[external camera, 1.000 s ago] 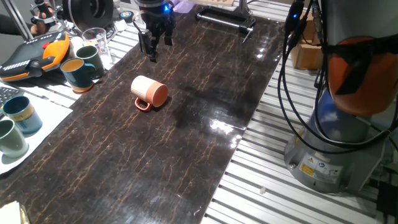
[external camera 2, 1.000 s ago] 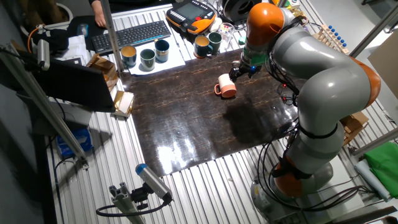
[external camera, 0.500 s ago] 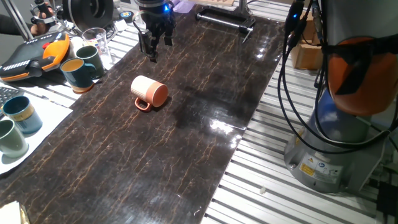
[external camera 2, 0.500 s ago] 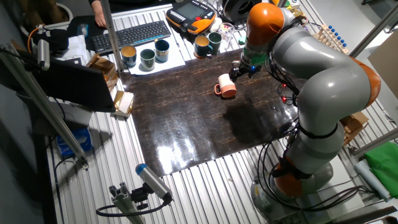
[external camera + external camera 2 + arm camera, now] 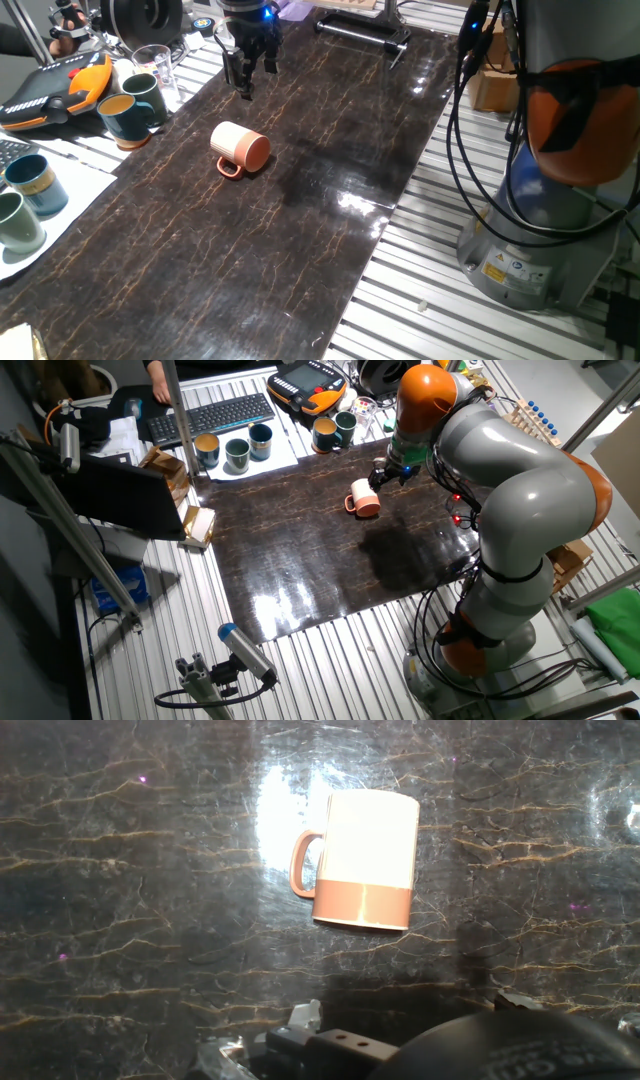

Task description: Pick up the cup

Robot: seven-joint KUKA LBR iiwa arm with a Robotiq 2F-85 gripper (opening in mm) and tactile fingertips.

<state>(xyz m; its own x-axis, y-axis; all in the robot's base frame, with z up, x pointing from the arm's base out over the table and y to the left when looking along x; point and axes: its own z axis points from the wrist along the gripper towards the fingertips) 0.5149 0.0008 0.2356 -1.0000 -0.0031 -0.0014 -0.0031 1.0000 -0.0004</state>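
Hand view shows the cup [image 5: 362, 860] lying on its side, handle left, orange base nearest. One fixed view shows the gripper [image 5: 246, 72] above the table [image 5: 300, 200], fingers spread, holding nothing.

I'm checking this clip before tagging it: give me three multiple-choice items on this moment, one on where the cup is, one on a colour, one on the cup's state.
1. Where is the cup?
A. on the dark marble-patterned tabletop
B. on the white paper with the teal mugs
C. held in the end effector

2. What colour is the cup's handle?
A. dark teal
B. salmon-orange
C. clear

3. How does the cup rest?
A. upright
B. upside down on its rim
C. on its side

Answers: 1 A, it rests on the dark surface, apart from the end effector. 2 B, the loop matches the orange base in the hand view. 3 C, its body lies lengthwise on the tabletop in all views.
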